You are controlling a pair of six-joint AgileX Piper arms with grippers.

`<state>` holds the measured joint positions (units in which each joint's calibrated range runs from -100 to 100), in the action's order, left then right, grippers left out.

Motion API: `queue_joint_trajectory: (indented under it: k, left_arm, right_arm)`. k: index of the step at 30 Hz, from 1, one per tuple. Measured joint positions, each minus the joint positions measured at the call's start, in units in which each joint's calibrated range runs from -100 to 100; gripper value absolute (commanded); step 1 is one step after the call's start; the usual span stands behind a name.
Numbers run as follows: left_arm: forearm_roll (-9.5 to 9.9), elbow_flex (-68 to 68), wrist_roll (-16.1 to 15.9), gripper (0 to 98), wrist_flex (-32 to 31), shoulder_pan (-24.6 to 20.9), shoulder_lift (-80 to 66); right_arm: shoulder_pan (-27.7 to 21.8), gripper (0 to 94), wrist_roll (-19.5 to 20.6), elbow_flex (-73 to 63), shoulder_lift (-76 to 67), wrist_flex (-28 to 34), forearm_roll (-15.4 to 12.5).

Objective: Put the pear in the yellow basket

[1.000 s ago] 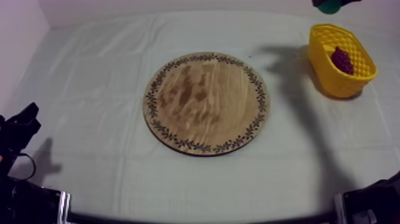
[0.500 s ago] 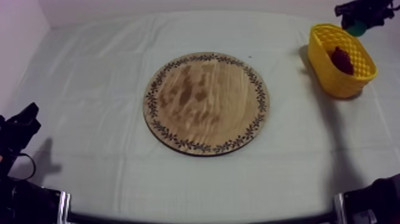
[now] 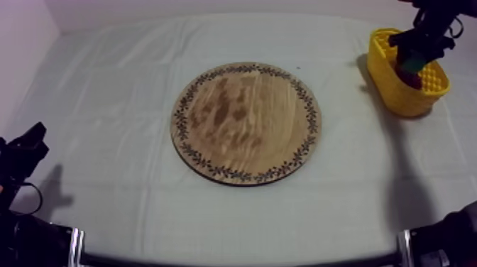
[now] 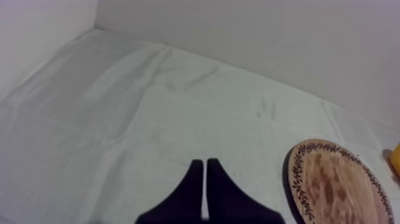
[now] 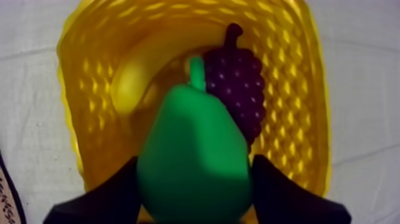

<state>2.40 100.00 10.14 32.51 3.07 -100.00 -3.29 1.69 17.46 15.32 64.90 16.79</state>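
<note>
Lets go of the pear [image 5: 190,137] with the right gripper [image 5: 197,161], one black finger on each side of the green fruit's wide body, jaws opening round it. Has it right over the mouth of the yellow basket [image 5: 83,101], stem end pointing away into the hollow. Shows a bunch of grapes [image 5: 235,89] lying inside the basket, dark purple, just beside the pear's stem and partly hidden behind the pear. Shows also a smooth yellow shape [image 5: 128,89] low in the basket at the other side of the stem; cannot tell its kind. Cannot tell of any contact between pear and grapes, nor between pear and basket. Seen from above, brings the right arm [image 3: 433,21] in at the upper right, gripper low over the basket at the far right of the grey-white cloth [image 3: 106,92]. Sets the round wooden board [image 3: 245,122] at the middle of the cloth, well apart from the basket, wood grain showing across its whole face, patterned rim all round. Rests the left gripper [image 4: 204,165] low at the near left side, fingers pressed together as a narrow wedge with nothing between them, above the cloth, well away from the board's rim.
</note>
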Motion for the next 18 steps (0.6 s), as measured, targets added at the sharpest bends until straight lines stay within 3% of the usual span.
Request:
queue_joint_trajectory:
  k: [6,18]
  left_arm:
    - [0.0,0.0,0.0,0.1,0.0,0.0,0.0]
    - [0.0,0.0,0.0,0.1,0.0,0.0,0.0]
  right_arm:
    - [-0.93,62.0,-0.4,-1.06,3.28,-0.63,-1.22]
    - [-1.32,63.2,-1.0,0.07,1.59,-3.86,-2.69]
